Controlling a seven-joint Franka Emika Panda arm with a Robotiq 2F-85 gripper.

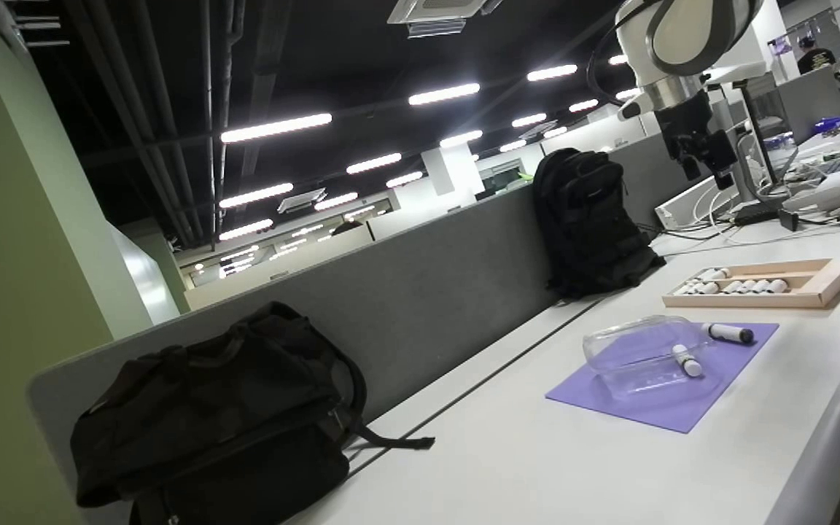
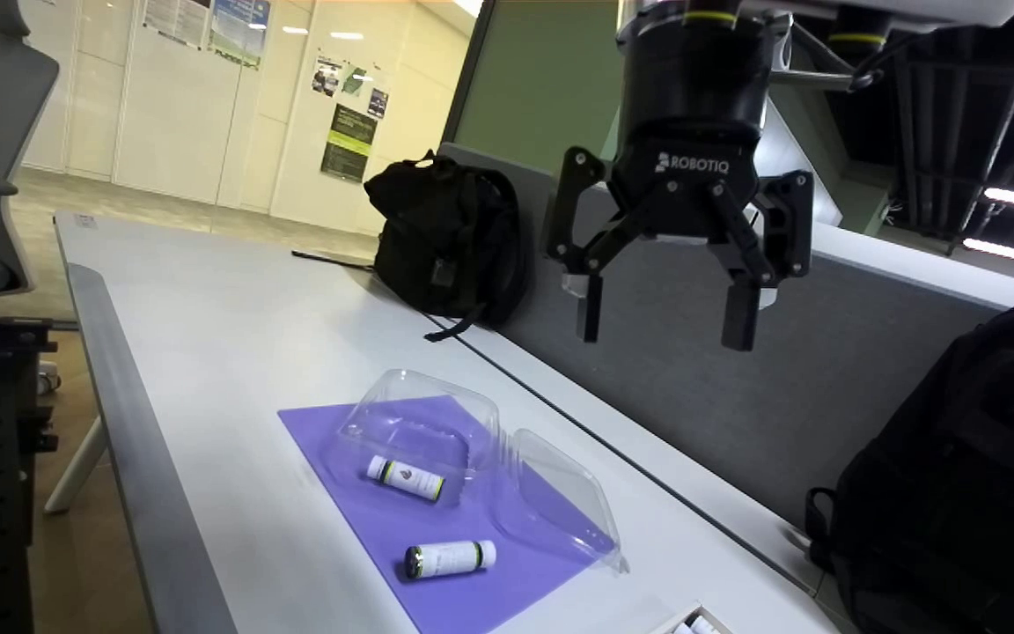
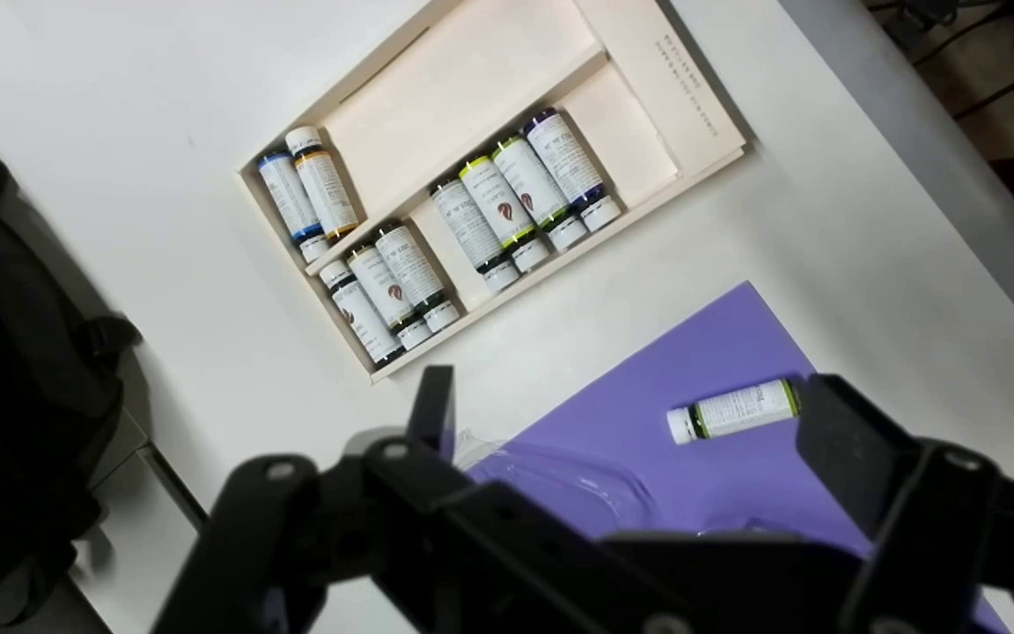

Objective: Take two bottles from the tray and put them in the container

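The tan wooden tray (image 3: 472,70) holds several small white-labelled bottles (image 3: 481,216) with white caps, lying in rows. Its corner shows in an exterior view (image 2: 699,610). The clear plastic container (image 1: 628,341) lies open on the purple mat, its two halves spread; it also shows in an exterior view (image 2: 419,396) and partly in the wrist view (image 3: 586,484). One bottle (image 2: 406,478) lies on its side inside one half. Another bottle (image 2: 451,559) lies on the mat beside the container, also in the wrist view (image 3: 740,410). My gripper (image 2: 665,328) is open and empty, high above the table.
The purple mat (image 1: 671,417) lies on the white table (image 1: 537,467) near the tray. Two black backpacks (image 1: 230,408) (image 1: 595,226) stand against the grey partition (image 1: 456,277). Cables and electronics (image 1: 821,193) sit beyond the tray. The table's front edge (image 2: 155,475) runs past the mat.
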